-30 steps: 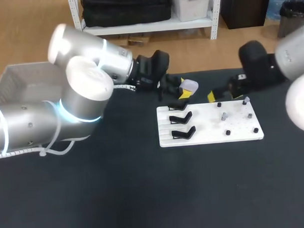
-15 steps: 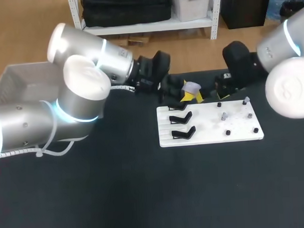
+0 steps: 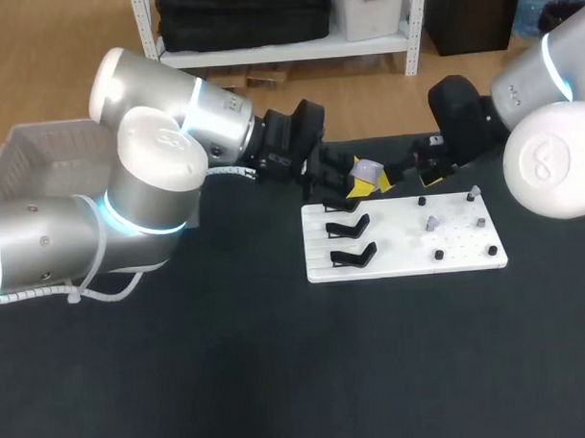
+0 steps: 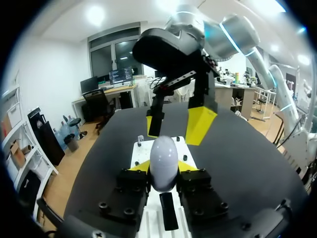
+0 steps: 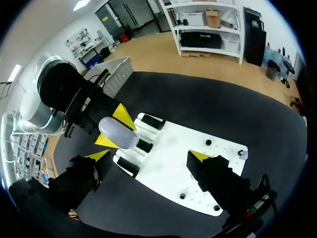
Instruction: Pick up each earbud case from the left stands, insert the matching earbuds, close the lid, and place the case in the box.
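Progress, as I judge it: early in this case's cycle. All three stands [image 3: 349, 227] at the 9 o'clock end of the white board [image 3: 409, 258] look bare. One earbud case [image 4: 163, 163] is off them and in hand. The case reads as a smooth closed oval and I see no open lid. So inserting the earbuds, closing the lid and dropping it in the box are all left to do. I can't see into the box [image 3: 21, 152], so no count of finished cases. The small pale and dark pieces on the board's 3 o'clock half are too small to call as earbuds.

The left fingers [image 4: 140, 166] clamp the case from both sides, narrow, and it stands proud past the yellow tips. It is held above the table [image 3: 279, 373], just off the board's 12 o'clock edge near the top stand.

The right fingers [image 4: 200, 124] are spread wide and empty. They sit at 3 o'clock of the case, close, facing it, not touching. The box is far out at 9 o'clock.
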Tool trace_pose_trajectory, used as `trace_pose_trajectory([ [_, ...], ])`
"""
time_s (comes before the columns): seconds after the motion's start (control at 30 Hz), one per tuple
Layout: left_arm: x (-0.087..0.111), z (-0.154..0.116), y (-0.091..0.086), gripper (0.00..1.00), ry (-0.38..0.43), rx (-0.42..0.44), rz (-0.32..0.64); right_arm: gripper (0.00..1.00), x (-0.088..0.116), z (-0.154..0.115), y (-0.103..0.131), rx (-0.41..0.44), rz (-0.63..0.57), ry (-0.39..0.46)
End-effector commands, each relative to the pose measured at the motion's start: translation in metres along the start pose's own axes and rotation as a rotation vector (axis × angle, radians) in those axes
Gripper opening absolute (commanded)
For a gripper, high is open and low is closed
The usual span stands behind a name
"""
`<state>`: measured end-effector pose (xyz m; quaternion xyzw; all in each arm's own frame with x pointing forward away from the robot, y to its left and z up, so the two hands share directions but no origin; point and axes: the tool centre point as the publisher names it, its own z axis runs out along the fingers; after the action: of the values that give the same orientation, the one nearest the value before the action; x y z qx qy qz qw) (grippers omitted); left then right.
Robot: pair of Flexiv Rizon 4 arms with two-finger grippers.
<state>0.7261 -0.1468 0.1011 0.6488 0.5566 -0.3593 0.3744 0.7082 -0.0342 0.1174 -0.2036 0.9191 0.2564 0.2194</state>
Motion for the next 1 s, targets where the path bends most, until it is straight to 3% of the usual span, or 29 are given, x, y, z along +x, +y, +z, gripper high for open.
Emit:
trace_pose_trajectory([
  [0.03, -0.001, -0.002, -0.004, 0.0, -0.017, 0.0, 0.007, 1.0, -0.003, 0.0, -0.001, 0.001, 0.003, 0.0],
  [0.5, 0.0, -0.001, -0.012, 0.0, -0.058, -0.015, -0.004, 1.0, -0.012, -0.016, -0.011, 0.045, -0.002, -0.032],
  [0.8, -0.002, -0.011, 0.004, 0.0, -0.274, -0.146, -0.075, 1.0, -0.005, -0.045, -0.029, 0.186, -0.064, 0.002],
  [1.0, -0.014, -0.017, 0.01, 0.0, -0.326, -0.156, -0.07, 1.0, 0.011, -0.059, -0.049, 0.301, -0.098, 0.065],
])
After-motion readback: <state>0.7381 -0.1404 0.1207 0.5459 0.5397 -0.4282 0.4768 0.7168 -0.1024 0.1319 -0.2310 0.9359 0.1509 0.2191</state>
